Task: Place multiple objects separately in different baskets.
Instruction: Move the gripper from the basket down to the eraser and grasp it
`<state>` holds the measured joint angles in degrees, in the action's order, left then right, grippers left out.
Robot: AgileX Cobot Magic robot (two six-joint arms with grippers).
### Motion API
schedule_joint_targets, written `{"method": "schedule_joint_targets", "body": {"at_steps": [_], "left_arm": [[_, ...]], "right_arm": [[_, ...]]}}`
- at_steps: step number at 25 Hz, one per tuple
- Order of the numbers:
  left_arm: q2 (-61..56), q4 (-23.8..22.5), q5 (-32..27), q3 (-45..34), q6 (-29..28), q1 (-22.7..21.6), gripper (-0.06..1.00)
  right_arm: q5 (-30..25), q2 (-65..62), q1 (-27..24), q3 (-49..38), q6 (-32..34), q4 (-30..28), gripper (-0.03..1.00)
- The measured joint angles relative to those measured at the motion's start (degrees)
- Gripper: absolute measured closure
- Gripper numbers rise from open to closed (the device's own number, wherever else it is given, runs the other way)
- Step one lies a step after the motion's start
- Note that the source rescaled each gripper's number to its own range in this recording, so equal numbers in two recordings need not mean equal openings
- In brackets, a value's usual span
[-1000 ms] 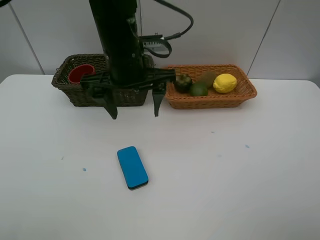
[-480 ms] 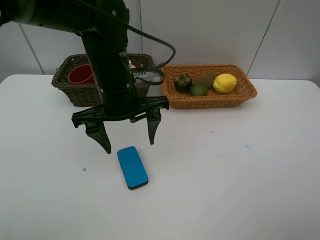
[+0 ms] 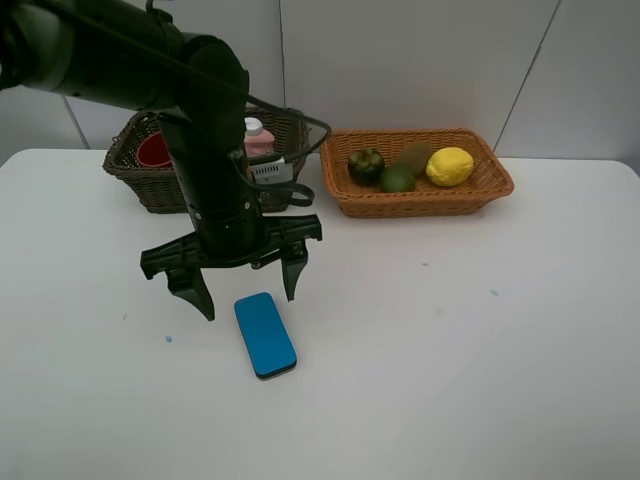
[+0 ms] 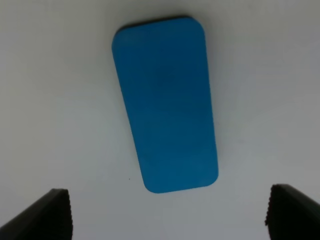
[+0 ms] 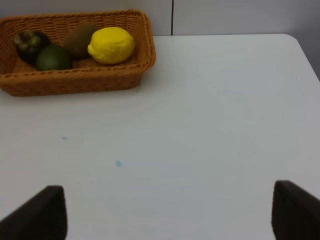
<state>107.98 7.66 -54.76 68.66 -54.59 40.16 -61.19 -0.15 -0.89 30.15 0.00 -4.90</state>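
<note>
We hover our left pincer, jaws spread wide and empty, just above the blue block lying flat on the bench, and next must lower to straddle it.

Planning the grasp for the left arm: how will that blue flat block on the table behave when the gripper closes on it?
The blue flat block lies flat on the table, so it should not roll or tip. Its thin profile and rounded edges may let it slip from the left gripper. It looks rigid and probably light.
</note>
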Motion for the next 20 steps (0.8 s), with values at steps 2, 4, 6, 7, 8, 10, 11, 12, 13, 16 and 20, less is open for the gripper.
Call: {"method": "schedule_joint_targets", "body": {"at_steps": [2,4,6,7,8,10,11,12,13,16,20], "left_arm": [[0.0,-0.3,2.1,-1.1,-0.5,0.0,-0.05],[0.0,-0.5,4.7,-2.6,-1.1,0.0,-0.05],[0.0,-0.5,6.8,-4.0,-1.7,0.0,-0.05],[0.0,-0.6,7.8,-4.6,-1.8,0.0,-0.05],[0.0,-0.7,8.6,-5.0,-1.9,0.0,-0.05],[0.0,-1.1,10.0,-5.7,-1.9,0.0,-0.05],[0.0,-1.2,10.8,-6.1,-1.9,0.0,-0.05],[0.0,-1.3,11.6,-6.6,-1.9,0.0,-0.05],[0.0,-1.4,12.3,-7.1,-1.9,0.0,-0.05],[0.0,-1.5,14.3,-8.6,-2.1,0.0,-0.05],[1.3,-1.5,16.2,-9.1,-2.1,0.0,-0.05]], "right_arm": [[0.0,0.0,0.0,0.0,0.0,0.0,0.09],[0.0,0.0,0.0,0.0,0.0,0.0,0.09],[0.0,0.0,0.0,0.0,0.0,0.0,0.09],[0.0,0.0,0.0,0.0,0.0,0.0,0.09],[0.0,0.0,0.0,0.0,0.0,0.0,0.09],[0.0,0.0,0.0,0.0,0.0,0.0,0.09],[0.0,0.0,0.0,0.0,0.0,0.0,0.09],[0.0,0.0,0.0,0.0,0.0,0.0,0.09],[0.0,0.0,0.0,0.0,0.0,0.0,0.09],[0.0,0.0,0.0,0.0,0.0,0.0,0.09],[0.0,0.0,0.0,0.0,0.0,0.0,0.09]]}}
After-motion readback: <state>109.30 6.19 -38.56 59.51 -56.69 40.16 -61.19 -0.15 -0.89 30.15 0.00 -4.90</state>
